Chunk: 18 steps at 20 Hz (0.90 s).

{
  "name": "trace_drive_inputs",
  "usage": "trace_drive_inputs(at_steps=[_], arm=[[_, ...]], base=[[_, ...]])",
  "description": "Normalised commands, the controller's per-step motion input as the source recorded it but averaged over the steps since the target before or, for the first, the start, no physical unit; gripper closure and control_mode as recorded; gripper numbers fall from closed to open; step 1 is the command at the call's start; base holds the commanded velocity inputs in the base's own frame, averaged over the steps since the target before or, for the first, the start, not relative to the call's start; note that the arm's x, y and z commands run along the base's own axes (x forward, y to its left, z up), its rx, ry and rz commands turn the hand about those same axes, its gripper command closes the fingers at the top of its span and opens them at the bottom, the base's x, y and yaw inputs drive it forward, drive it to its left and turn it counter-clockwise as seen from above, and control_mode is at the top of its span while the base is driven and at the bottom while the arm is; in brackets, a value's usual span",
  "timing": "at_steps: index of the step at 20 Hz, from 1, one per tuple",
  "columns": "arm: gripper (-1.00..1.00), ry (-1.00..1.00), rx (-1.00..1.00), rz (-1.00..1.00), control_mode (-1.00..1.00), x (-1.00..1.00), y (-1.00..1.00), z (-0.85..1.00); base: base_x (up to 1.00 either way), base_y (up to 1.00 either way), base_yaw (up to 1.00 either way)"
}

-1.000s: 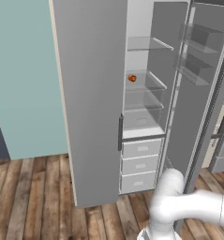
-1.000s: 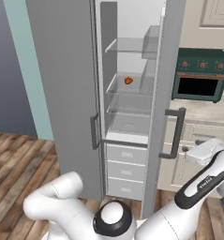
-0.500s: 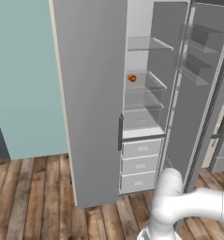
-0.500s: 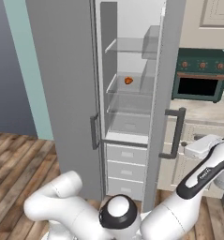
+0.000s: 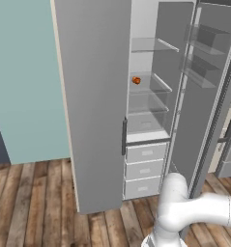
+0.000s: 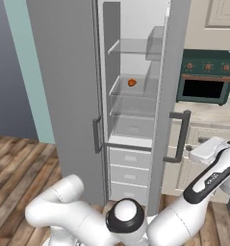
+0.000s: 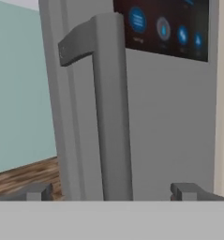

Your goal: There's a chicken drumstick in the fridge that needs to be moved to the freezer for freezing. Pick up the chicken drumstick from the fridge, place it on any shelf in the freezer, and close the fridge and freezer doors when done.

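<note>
The fridge [image 5: 146,103] [image 6: 133,105] stands open, showing glass shelves above three drawers [image 5: 143,169]. The chicken drumstick, a small orange-red round item [image 5: 136,80] [image 6: 132,82], lies on a middle shelf. The fridge's door [image 6: 167,96] hangs wide open, its bins [image 5: 204,48] facing the compartment. My gripper [image 7: 113,191] [image 6: 196,153] is open and faces that door's outer side. The bar handle [image 7: 111,117] [image 6: 183,137] stands between the fingertips [image 7: 38,191], close but not gripped. A dark touch-screen [image 7: 162,26] sits above. The other door [image 5: 93,96] shows its handle [image 5: 124,136].
A green oven [image 6: 205,77] and pale counter cabinets [image 6: 203,129] stand just right of the open door, behind my hand. Wooden floor [image 5: 30,202] spreads to the left under a teal wall [image 5: 25,72]. My arm bends low in front of the drawers.
My hand has crept slightly up and left toward the door's handle. The jaws stay as wide as before, and the doors and the orange-red item have not moved.
</note>
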Motion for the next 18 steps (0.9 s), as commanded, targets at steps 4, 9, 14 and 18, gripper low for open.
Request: trace_drive_inputs(at_steps=[4,9,14,18], arm=[[-1.0,-0.01,0.0,0.0,-1.0,0.24,0.0,-0.03],[-1.0,0.0,0.0,0.0,-1.0,0.13,0.01,0.0],[-1.0,0.0,0.0,0.06,-1.0,0.0,0.11,0.0],[-1.0,0.0,0.0,0.18,-1.0,0.0,0.3,0.0]], base=[[0.0,0.0,0.0],[0.0,0.0,0.0],[0.0,0.0,0.0],[0.0,0.0,0.0]])
